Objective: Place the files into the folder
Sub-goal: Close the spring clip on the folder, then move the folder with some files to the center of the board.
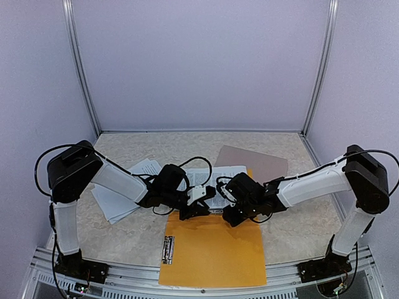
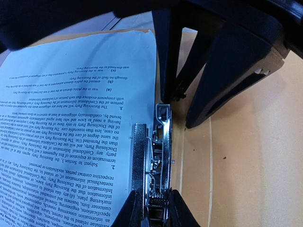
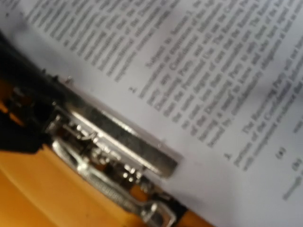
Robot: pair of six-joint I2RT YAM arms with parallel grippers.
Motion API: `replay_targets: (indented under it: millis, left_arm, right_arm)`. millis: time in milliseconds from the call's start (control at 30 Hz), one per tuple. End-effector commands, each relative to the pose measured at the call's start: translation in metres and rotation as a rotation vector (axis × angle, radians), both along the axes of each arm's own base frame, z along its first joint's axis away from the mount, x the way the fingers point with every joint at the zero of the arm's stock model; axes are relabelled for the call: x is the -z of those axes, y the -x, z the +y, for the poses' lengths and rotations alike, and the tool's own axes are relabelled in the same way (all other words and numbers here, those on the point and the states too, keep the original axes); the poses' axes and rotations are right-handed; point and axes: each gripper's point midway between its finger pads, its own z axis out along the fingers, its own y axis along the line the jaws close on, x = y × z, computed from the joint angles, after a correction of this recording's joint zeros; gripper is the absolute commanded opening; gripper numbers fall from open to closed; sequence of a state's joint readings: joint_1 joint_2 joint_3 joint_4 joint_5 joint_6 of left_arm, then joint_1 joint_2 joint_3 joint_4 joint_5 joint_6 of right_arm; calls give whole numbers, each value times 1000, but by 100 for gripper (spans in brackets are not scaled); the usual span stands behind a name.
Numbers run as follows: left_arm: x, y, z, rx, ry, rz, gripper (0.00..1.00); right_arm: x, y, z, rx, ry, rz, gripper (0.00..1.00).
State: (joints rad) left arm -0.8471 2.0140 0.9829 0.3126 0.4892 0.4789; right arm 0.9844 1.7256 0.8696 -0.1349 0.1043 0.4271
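Finds 1 sheet of the files lying flat, print up, on the far end of the open orange folder. Notes a stack of sheets well apart on the table under the left arm, and a taupe cover just beyond the folder's far right corner.

Places the metal clip right along 1 long edge of that sheet, its ribbed plate overlapping the margin. Cannot tell whether the plate presses the paper or stands slightly raised.

Reads the left gripper as closed on the near end of the clip, 1 finger on each side of the lever. Reads the right gripper as parted, nothing between its fingers, tips down by the clip's far end and the sheet's edge. Cannot tell whether touching.

Hinges the coming move on 1 line: the clip's long axis, parallel to the sheet's edge, in line with the left fingers and pointing straight at the right gripper. Puts the sheet wholly to 1 side of that line, the left side in the left wrist view, and bare orange board to the other. Sets 1 gripper at each end, the left on the metal, the right nearer the paper.

Judges the step as fastening this sheet. Probably calls for holding the lever while nudging the margin sideways under the plate, across the axis and not along it. Risks skewing or creasing the thin paper. Leaves the stack not yet filed.
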Motion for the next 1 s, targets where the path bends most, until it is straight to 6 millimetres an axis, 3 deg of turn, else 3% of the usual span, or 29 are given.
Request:
replay_targets:
  millis: [0,233,367,500,800,900,967]
  left_arm:
    - [15,3,14,-39,-60,45,20]
    - [-24,5,10,-38,40,2,37]
    - [-50,7,9,-37,100,-13,45]
    - [-71,11,15,-70,136,-7,67]
    - [-77,36,53,-315,101,90,73]
    - [-84,46,67,-377,127,108,74]
    - [-91,49,76,-410,144,105,74]
  right_arm:
    - [-11,8,-14,9,36,7,30]
    - [-34,3,-30,36,5,-61,44]
    - [-39,6,-22,-50,-16,-78,57]
    - [-41,2,-6,-161,-14,-126,66]
    - [-22,-20,32,-360,55,-151,79]
    - [-16,-21,43,-435,48,-142,78]
    - [-7,-21,44,-453,54,-117,72]
